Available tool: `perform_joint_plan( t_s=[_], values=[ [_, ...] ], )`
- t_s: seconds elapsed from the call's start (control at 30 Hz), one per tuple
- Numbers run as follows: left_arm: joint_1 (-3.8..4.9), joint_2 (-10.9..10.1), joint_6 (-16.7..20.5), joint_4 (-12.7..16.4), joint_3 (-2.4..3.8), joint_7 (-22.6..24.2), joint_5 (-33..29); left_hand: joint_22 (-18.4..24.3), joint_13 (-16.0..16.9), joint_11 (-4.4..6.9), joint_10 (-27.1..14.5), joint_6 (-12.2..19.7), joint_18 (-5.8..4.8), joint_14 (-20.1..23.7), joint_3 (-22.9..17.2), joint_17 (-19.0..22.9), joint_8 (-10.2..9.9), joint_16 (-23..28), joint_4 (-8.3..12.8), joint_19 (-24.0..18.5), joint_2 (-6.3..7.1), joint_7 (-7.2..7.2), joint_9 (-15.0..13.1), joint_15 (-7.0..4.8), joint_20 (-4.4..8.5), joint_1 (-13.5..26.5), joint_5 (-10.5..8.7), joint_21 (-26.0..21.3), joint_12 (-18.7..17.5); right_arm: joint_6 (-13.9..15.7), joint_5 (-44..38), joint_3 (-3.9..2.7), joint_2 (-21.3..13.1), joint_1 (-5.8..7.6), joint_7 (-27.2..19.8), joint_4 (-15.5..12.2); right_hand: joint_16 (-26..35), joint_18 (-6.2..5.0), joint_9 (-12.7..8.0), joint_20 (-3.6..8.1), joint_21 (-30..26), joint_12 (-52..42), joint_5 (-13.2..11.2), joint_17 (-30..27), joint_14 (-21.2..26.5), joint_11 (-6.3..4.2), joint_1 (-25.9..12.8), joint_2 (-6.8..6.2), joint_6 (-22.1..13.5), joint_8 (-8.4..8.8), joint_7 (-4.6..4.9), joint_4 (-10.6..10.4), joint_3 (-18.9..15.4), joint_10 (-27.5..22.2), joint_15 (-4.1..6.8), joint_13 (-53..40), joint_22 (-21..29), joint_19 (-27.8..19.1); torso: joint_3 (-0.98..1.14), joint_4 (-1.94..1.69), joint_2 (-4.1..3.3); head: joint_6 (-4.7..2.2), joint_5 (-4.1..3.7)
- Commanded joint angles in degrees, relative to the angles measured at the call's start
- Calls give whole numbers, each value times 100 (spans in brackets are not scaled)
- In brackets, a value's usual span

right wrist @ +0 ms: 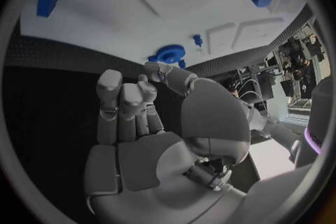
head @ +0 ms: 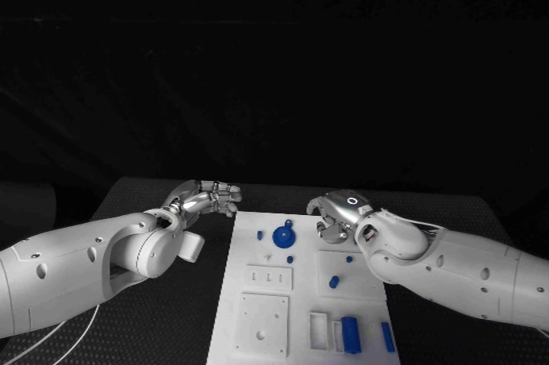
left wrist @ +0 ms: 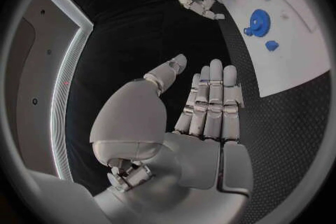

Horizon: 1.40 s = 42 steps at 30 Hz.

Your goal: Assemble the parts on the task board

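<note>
The white rectangular task board (head: 307, 290) lies mid-surface with small blue plastic parts loose on it: a blue toothed gear (head: 284, 238) near its far end, blocks nearer. Assembly looks barely begun. The left hand (head: 212, 198) is spread and empty; the right hand (head: 334, 219) is curled, holding nothing.

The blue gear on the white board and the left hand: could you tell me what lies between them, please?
In the head view, white board, a strip of black table and a small blue peg separate the left hand from the blue gear; the peg sits just beside the gear.
</note>
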<state>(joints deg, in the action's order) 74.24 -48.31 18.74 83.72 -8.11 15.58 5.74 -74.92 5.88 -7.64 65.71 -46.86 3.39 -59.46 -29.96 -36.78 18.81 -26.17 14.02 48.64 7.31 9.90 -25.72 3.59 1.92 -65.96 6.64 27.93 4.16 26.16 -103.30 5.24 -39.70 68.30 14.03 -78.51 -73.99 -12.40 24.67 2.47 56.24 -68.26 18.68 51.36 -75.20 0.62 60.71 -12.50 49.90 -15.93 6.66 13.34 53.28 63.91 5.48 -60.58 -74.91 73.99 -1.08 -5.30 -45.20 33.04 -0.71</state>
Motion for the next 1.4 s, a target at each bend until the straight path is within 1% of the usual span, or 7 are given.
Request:
perform_joint_plan(
  t_s=[0.03, 0.17, 0.4, 0.8, 1.0, 1.23, 1.4],
  values=[
    [4, 14, -50, -30, 5, 68, 19, -112, -6, -21, 3, 12, 61, -15, -30, -9, -27, 25, 4, -46, -16, 16, -10, 26, -4, 56, 2, 34, -17, 278, 1087, -27, -239, 86, -762, -136, 37, -260, 7, 27, 17, 13, -310, 6, -2, 57, -23, -160, 134, -43, 101, -104, -143, -2, -43, -2, -70, 44, 1, 32, 12, -26, -16],
    [4, 35, -94, -82, 5, 68, 19, -112, 3, -15, 38, -2, 61, -17, -31, -19, -20, 32, 2, -49, -19, 18, -15, 27, -5, 62, 0, 39, 1, 56, 1793, -43, -540, 160, -1195, -158, 44, -260, 9, 37, 12, 3, -720, 16, -5, 93, -96, -301, 171, -66, 139, -223, -418, -20, -78, -9, -70, 46, 18, 78, 28, -30, -13],
    [3, 80, -148, -165, 5, 70, 19, -112, 49, 29, 219, -31, 62, -18, -29, -48, -9, 59, -2, -64, -34, 29, -27, 33, -10, 80, -7, 53, 80, -324, 2786, -41, -890, 170, -1965, 204, 76, -260, 0, 64, -21, -1, -1467, 37, 35, 106, -186, -313, 128, -56, 152, -169, -1145, -129, -88, -26, -83, -52, 65, 152, 60, -56, -45],
    [1, 129, -175, -176, 4, 100, 19, -108, 30, 9, 143, -25, 65, -15, -30, -69, -16, 82, 12, -76, -32, 23, -29, 37, -15, 84, -8, 60, 19, -591, 3000, -25, -1013, 36, -2328, 666, 120, -260, -17, 86, -63, -5, -1371, 78, 117, 122, -158, -273, 53, -26, 171, -75, -1803, -267, -99, -36, -100, -198, 156, 275, 82, -58, -126],
    [0, 144, -191, -189, 4, 102, 19, -108, 25, 4, 123, -20, 65, -15, -30, -74, -19, 87, 16, -79, -30, 22, -29, 37, -15, 84, -8, 61, 5, -620, 3002, -18, -903, -172, -2434, 969, 143, -260, -30, 77, -80, 2, -1290, 91, 164, 132, -132, -278, -4, 2, 181, -18, -1965, -338, -108, -37, -107, -272, 191, 280, 75, -47, -141],
    [-8, 144, -198, -209, 3, 104, 19, -107, 21, 0, 109, -15, 65, -14, -31, -78, -23, 92, 19, -81, -30, 22, -29, 38, -16, 84, -7, 62, -4, -623, 3003, -18, -756, -337, -2491, 1267, 161, -260, -41, 70, -90, 1, -1257, 102, 202, 134, -54, -255, -53, 25, 182, 37, -2030, -394, -110, -41, -109, -320, 162, 272, 84, 3, -152],
    [-12, 141, -204, -210, 3, 102, 19, -107, 19, -2, 101, -12, 66, -14, -32, -80, -25, 95, 21, -82, -29, 23, -28, 38, -16, 83, -7, 63, -9, -565, 3007, -18, -672, -387, -2498, 1345, 161, -260, -42, 68, -90, -3, -1258, 107, 206, 135, -28, -223, -59, 27, 184, 40, -2034, -403, -111, -42, -108, -325, 162, 266, 84, 18, -155]
  ],
)
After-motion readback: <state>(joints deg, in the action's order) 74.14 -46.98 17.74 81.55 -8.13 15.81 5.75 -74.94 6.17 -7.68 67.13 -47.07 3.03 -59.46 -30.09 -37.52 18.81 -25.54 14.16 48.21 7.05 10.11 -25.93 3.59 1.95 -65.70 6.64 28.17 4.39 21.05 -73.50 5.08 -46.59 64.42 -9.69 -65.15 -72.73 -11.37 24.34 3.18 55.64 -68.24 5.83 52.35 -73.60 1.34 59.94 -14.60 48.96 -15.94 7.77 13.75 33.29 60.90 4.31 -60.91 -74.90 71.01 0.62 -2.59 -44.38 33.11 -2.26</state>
